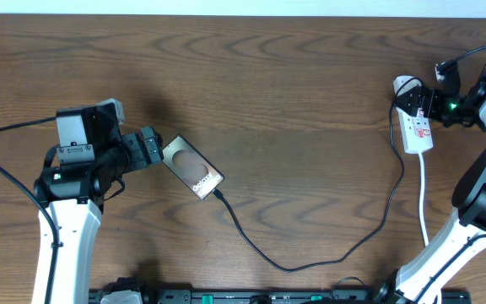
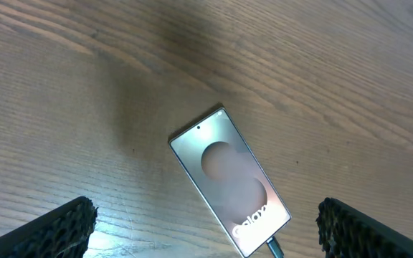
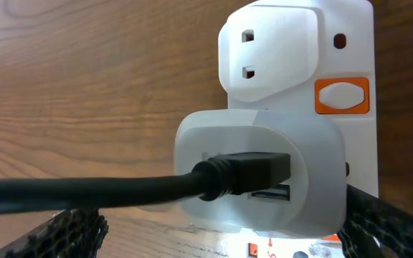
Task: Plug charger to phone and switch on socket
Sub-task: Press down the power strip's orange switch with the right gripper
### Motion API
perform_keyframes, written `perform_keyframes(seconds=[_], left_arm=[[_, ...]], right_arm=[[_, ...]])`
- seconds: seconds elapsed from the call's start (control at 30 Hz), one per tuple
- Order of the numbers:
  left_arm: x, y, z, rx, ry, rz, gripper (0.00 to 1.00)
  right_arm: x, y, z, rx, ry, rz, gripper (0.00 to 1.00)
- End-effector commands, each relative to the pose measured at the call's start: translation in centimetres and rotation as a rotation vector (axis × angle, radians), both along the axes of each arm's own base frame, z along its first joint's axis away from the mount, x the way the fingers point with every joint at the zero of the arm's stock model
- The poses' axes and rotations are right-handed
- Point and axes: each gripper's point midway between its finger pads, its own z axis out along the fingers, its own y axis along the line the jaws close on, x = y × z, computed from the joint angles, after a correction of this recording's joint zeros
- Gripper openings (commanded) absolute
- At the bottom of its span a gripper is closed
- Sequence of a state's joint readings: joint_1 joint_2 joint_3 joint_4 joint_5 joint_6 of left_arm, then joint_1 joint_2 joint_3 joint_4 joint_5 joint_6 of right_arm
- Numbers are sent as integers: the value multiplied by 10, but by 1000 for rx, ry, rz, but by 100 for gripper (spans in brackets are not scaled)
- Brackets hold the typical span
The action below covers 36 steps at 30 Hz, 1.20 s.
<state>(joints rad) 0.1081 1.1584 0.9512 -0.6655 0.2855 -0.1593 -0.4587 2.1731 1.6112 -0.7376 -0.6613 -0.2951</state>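
Two robot arms are shown at a wooden counter (image 1: 294, 76). The right pincer (image 1: 427, 103) is poised low over the socket (image 3: 282, 61), jaws spread wide and holding nothing. The socket's long axis runs straight ahead of this pincer. An orange switch (image 3: 343, 97) is seen ahead and right of the pincer's midline, just beyond a white adapter (image 3: 257, 147) into which the charger (image 1: 310, 257) is plugged. The adapter stands between pincer and switch, so room there is judged tight; bare counter lies to the left. The left pincer (image 1: 152, 149), also wide and empty, is held just short of the phone (image 1: 191, 169), which lies slantwise ahead, the charger's tip apparently seated at its far end. The right arm is far nearer the switch.
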Motion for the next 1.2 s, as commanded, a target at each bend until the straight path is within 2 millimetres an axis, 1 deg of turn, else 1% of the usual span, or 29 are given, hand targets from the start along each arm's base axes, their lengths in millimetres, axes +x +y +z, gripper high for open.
perform_keyframes(seconds=[0.0,0.23,0.33,0.47,0.93,1.17], left_arm=[[0,0,2,12,-7,-6,99],[0,0,2,12,-7,-7,99],[0,0,2,12,-7,-7,99],[0,0,2,12,-7,-7,99],[0,0,2,12,-7,-7,99],[0,0,2,12,-6,-7,99]], right_arm=[[-7,29,-14,97,65,26,99],[-23,37,-30,127,117,25,99],[-28,43,-33,160,126,29,99],[-33,52,-31,217,127,37,99],[-52,62,-34,276,238,12,99],[-53,67,-33,280,246,22,99]])
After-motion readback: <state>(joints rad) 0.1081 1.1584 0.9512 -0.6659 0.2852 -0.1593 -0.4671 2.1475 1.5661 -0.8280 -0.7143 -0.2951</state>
